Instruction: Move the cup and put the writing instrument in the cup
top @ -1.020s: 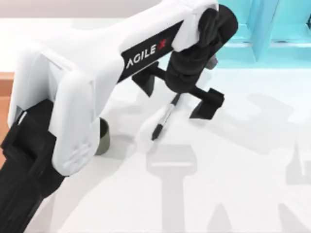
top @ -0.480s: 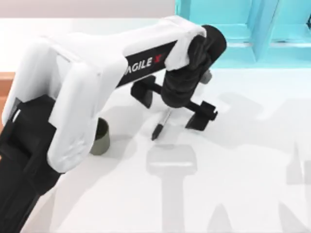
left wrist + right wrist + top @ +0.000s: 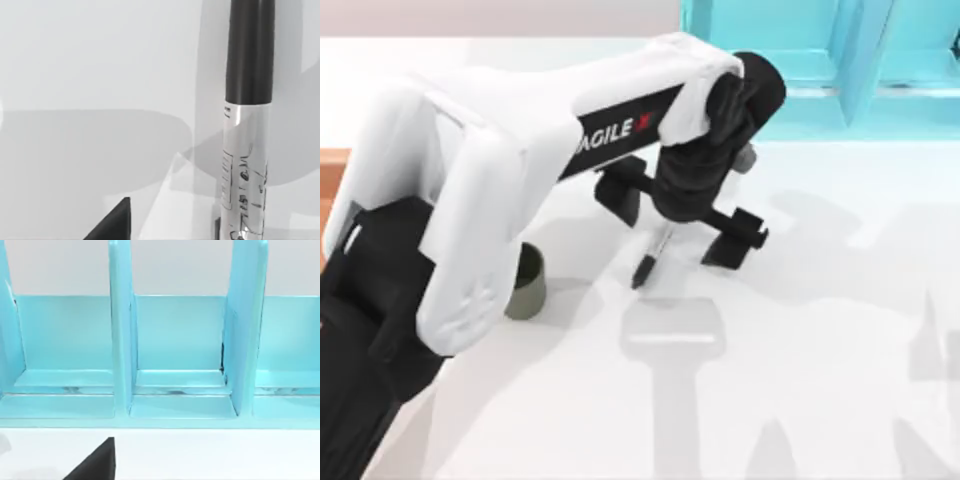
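Observation:
The writing instrument point(image 3: 653, 252) is a slim black marker with a pale grey middle, lying on the white table. My left gripper point(image 3: 672, 228) hangs open right over it, one black finger point(image 3: 618, 192) on each side of the marker's upper end. In the left wrist view the marker point(image 3: 246, 150) runs lengthwise close below, and one fingertip point(image 3: 114, 225) shows at the edge. The dark olive cup point(image 3: 528, 283) stands upright to the marker's left, partly hidden under my left arm's white link. One dark fingertip point(image 3: 95, 465) of my right gripper shows off to the side, with nothing held.
A turquoise divided rack point(image 3: 820, 60) stands along the back right of the table, and it faces the right wrist camera as the rack point(image 3: 175, 355). A wood-coloured strip point(image 3: 330, 180) runs along the table's left edge. Arm shadows lie on the white tabletop point(image 3: 800, 380).
My left arm has swung slightly left and its gripper has come down closer around the marker. In the last half second it has barely moved. Marker and cup stay put.

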Controlling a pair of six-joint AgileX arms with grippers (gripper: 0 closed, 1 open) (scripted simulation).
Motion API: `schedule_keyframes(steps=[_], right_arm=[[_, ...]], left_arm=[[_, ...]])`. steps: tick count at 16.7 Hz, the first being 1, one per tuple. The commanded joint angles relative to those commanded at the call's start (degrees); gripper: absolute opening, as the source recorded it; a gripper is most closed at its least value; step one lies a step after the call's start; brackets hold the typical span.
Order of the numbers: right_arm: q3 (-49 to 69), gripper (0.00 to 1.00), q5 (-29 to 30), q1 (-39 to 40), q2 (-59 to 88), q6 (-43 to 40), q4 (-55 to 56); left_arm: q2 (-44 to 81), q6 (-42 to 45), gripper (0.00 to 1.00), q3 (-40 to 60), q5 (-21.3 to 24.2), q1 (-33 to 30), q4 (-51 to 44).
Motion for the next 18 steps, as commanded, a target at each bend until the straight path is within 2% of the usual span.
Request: schedule_keyframes(steps=[9, 17, 18], right_arm=[[0.0, 1.0, 0.0, 0.0, 0.0, 0.0, 0.0], [0.0, 1.0, 0.0, 0.0, 0.0, 0.0, 0.0], [0.0, 1.0, 0.0, 0.0, 0.0, 0.0, 0.0]], left_arm=[[0.0, 0.0, 0.02, 0.0, 0.0, 0.0, 0.0], [0.0, 0.0, 0.0, 0.0, 0.0, 0.0, 0.0], [-4.1, -1.7, 0.0, 0.0, 4.0, -1.5, -1.3]])
